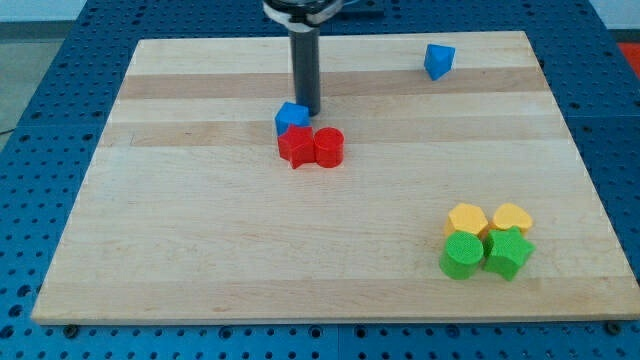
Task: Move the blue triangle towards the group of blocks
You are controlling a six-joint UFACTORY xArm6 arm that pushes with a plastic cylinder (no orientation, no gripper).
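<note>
the pale wooden counter (200, 250) lay on a blue perforated base (40, 100); no writing was readable. the arm carried no claw, only a rod. my tip (307, 110) touched a blue block (290, 117) above two red blocks (311, 147). the blue triangle (438, 61) sat at one o'clock, well apart from the yellow-green group (488, 240) at four o'clock.

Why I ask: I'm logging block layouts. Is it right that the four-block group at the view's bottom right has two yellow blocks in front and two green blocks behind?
Not quite. The camera view shows the reverse: the two green blocks sit in front, toward the view's bottom, and the two yellow blocks behind them.
</note>
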